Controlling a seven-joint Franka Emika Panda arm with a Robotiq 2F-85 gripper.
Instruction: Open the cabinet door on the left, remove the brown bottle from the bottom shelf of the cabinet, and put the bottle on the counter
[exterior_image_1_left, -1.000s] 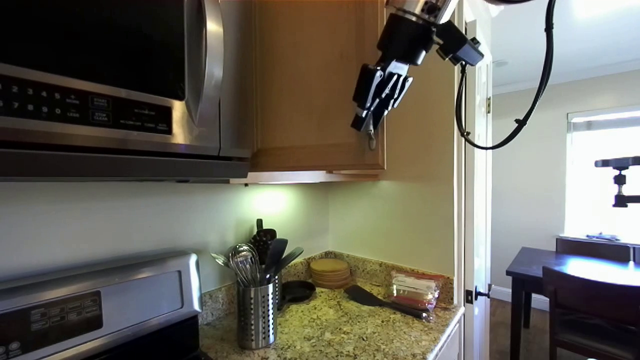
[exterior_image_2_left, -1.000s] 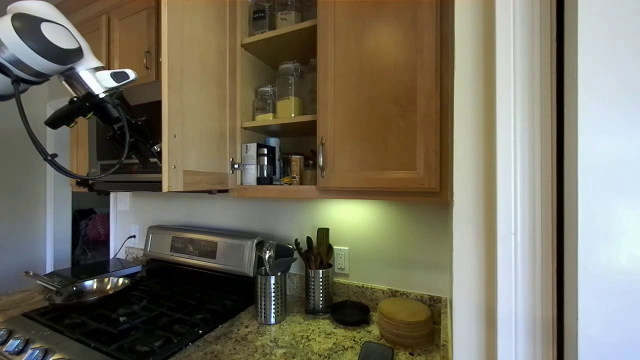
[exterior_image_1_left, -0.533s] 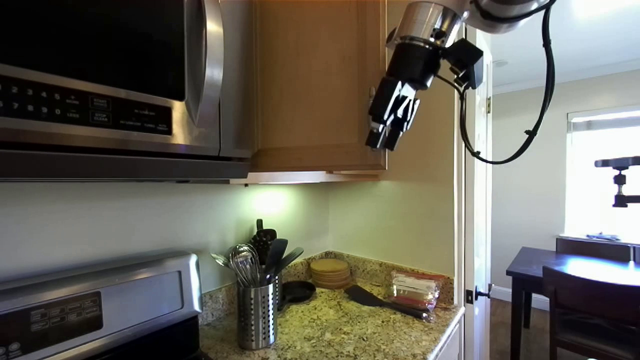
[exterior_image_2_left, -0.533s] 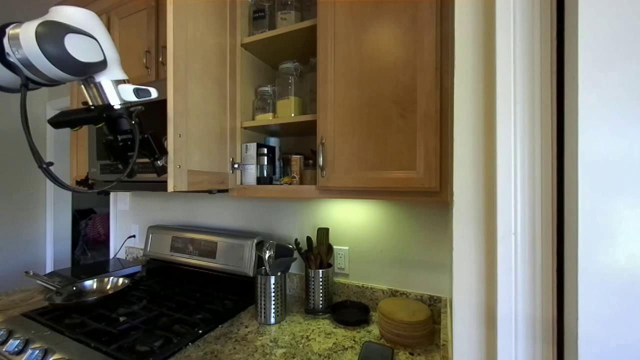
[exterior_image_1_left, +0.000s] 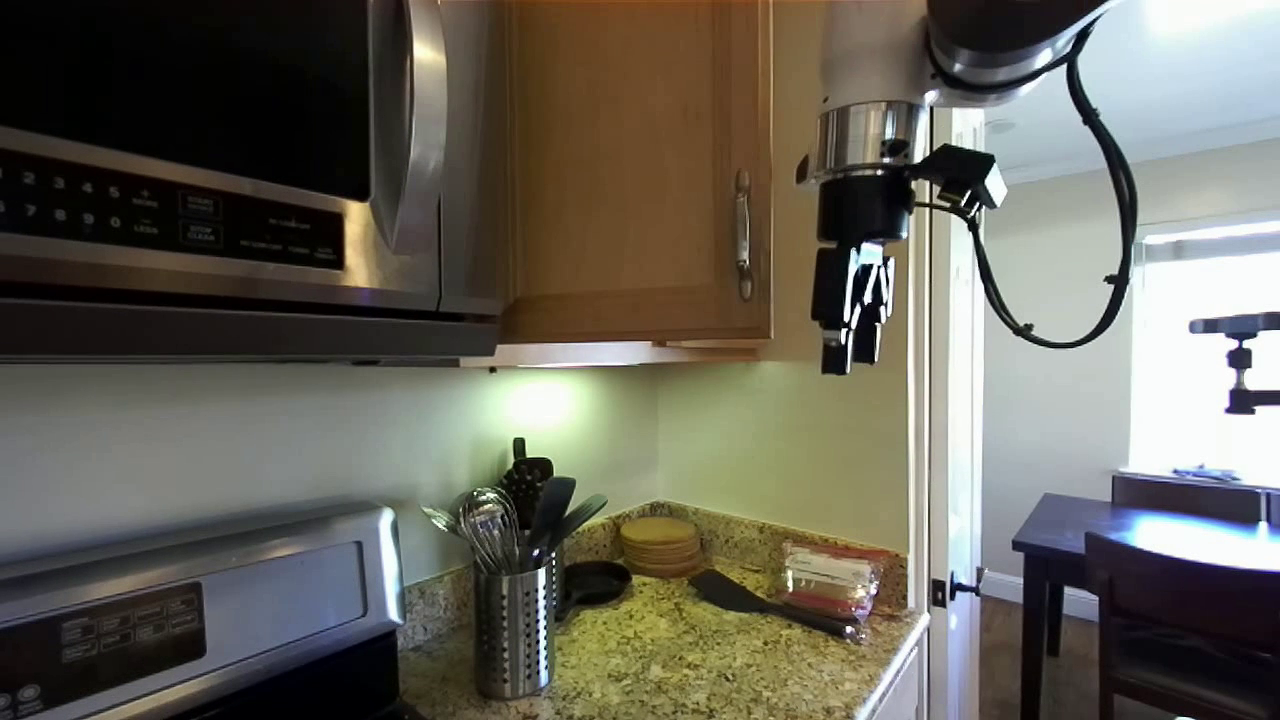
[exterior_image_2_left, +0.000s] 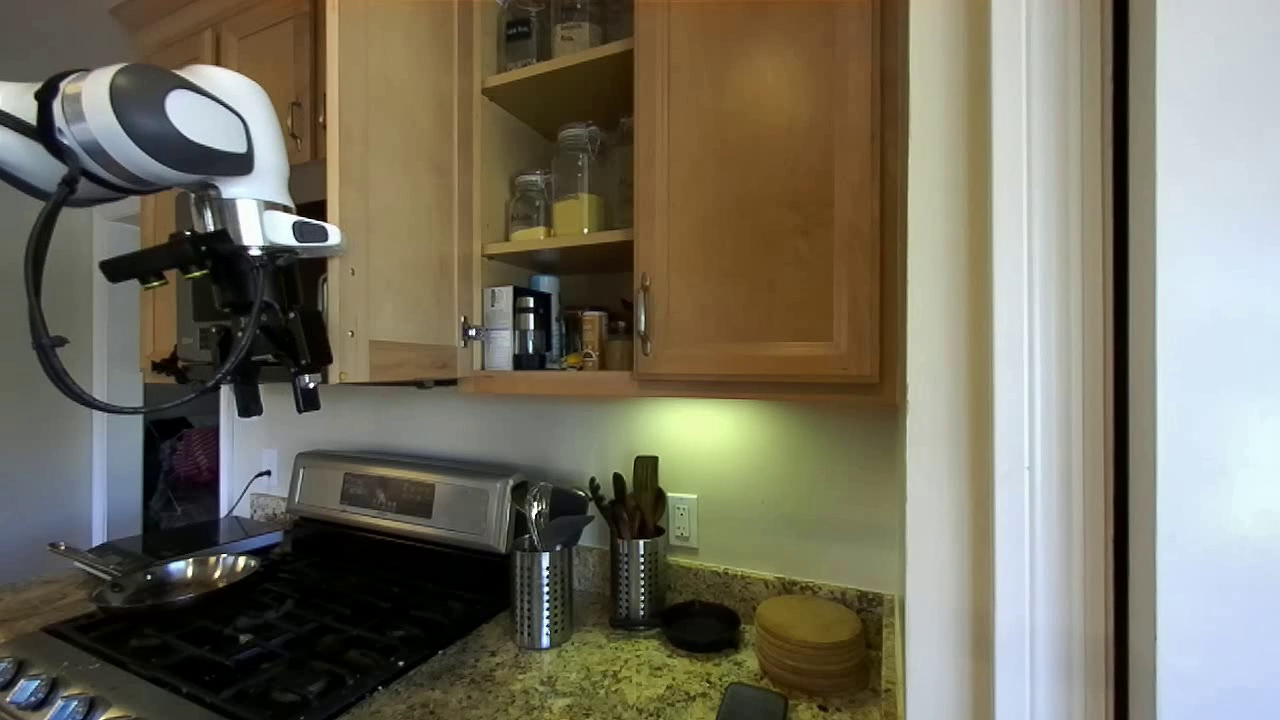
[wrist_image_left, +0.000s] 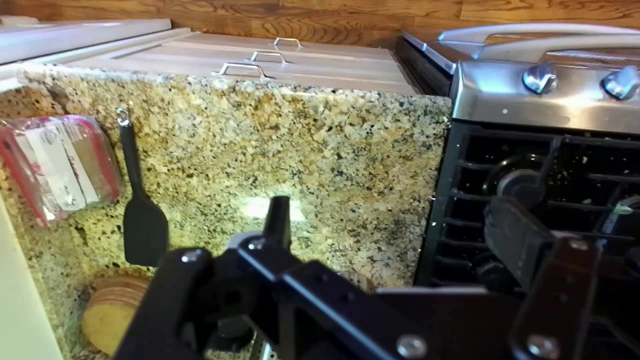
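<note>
The cabinet door (exterior_image_1_left: 620, 170) stands open; its bar handle (exterior_image_1_left: 743, 235) shows in an exterior view, and its inner face (exterior_image_2_left: 400, 200) in an exterior view. The cabinet (exterior_image_2_left: 550, 384) shows its shelves. On the bottom shelf stand a brown cylinder (exterior_image_2_left: 593, 340) and a darker brown jar (exterior_image_2_left: 619, 348); I cannot tell which is the brown bottle. My gripper (exterior_image_1_left: 850, 365) points straight down, below and apart from the handle. It is open and empty, also in an exterior view (exterior_image_2_left: 278, 402) and the wrist view (wrist_image_left: 390, 205). The counter (wrist_image_left: 300, 150) lies far below.
The matching door (exterior_image_2_left: 765, 200) is closed. A box (exterior_image_2_left: 498, 330) and black bottle (exterior_image_2_left: 530, 335) share the bottom shelf. The microwave (exterior_image_1_left: 180, 270) and stove (exterior_image_2_left: 300, 610) are beside the counter. Utensil holders (exterior_image_2_left: 543, 595), wooden discs (exterior_image_2_left: 810, 640), a spatula (wrist_image_left: 145, 230) and a bag (wrist_image_left: 65, 165) lie below.
My gripper has left the door handle and moved down and away from it, turning from tilted to straight down. The handle is now fully visible. The door has shifted only slightly and stays open.
</note>
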